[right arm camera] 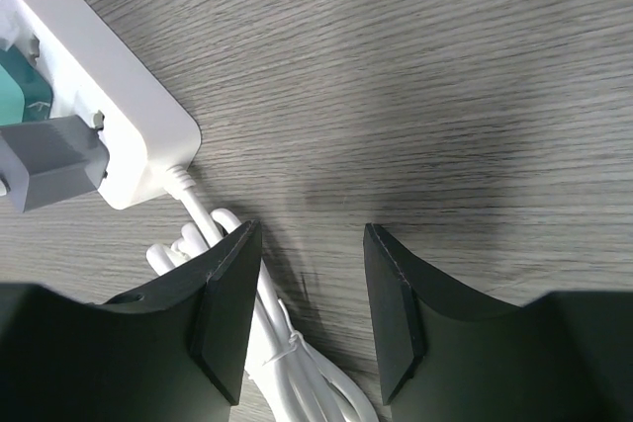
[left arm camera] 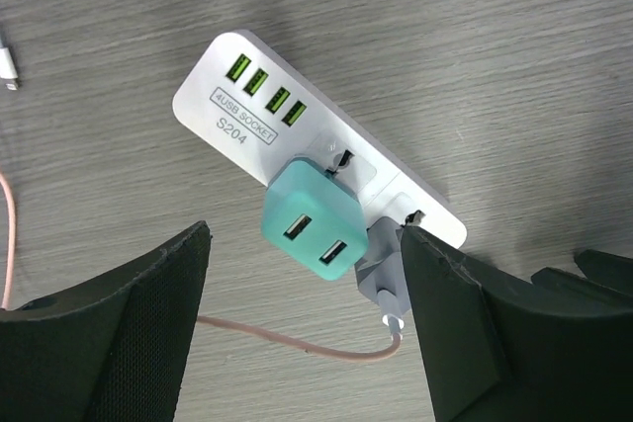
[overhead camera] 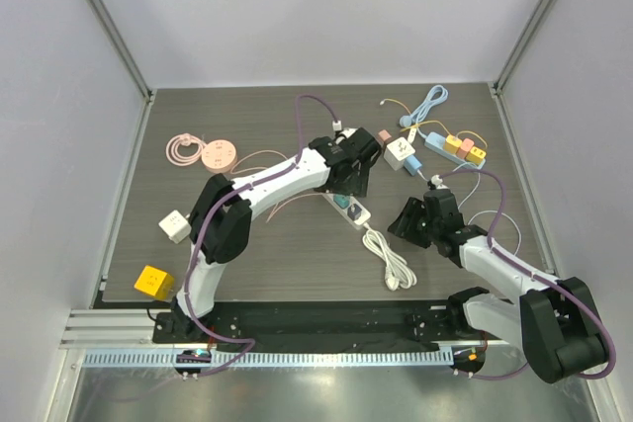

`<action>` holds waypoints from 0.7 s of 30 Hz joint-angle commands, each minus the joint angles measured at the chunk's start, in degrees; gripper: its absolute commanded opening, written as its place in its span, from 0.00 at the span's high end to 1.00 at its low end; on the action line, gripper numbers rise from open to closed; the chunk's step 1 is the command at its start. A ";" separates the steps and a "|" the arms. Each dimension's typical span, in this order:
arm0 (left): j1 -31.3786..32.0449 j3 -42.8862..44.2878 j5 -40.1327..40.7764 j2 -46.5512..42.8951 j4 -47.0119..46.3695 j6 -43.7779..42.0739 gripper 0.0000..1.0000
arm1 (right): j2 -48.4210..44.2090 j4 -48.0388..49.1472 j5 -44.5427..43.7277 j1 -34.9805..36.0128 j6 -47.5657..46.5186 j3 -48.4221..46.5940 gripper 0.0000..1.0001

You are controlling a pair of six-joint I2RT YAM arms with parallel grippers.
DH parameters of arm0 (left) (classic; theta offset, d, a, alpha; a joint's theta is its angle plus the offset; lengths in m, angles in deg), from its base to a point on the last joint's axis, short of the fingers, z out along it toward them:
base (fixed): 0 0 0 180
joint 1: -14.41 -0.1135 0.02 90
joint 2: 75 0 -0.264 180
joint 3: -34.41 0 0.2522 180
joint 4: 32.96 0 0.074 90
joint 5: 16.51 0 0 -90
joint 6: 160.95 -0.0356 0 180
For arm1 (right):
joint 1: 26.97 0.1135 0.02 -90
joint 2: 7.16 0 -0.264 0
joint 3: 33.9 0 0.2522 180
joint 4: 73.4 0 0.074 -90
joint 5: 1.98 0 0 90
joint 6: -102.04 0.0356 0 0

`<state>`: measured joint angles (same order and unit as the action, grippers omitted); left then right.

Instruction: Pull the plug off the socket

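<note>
Left pincer is hovering wide open and empty over the teal plug, which is sitting in the white power strip mid-table beside a grey plug. It should be closing squarely on the teal sides and pulling straight out, with the right pincer, part open and empty by the cord, bracing the strip.

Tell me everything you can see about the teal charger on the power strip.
The teal charger is a rounded plastic cube, its top face showing two empty USB slots. It sits plugged into the white power strip, beside a grey plug touching its side. The left claw is open around it, not touching it.
</note>
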<state>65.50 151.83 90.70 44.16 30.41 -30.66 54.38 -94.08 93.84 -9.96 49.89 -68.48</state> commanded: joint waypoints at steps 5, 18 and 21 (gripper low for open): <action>0.06 -1.43 -0.60 -3.31 -1.87 5.84 0.23 | -0.45 2.70 1.82 -0.23 1.00 0.25 0.48; -1.34 -6.18 -4.20 -4.90 -5.92 10.07 0.30 | -0.81 3.40 2.08 -0.23 1.53 0.78 0.48; -1.69 -6.27 -4.38 -4.46 -6.80 10.24 0.34 | -1.07 3.40 2.61 -0.23 1.79 0.52 0.48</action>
<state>64.23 145.84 86.87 42.78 26.19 -21.81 54.31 -92.77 95.59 -9.96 51.24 -67.74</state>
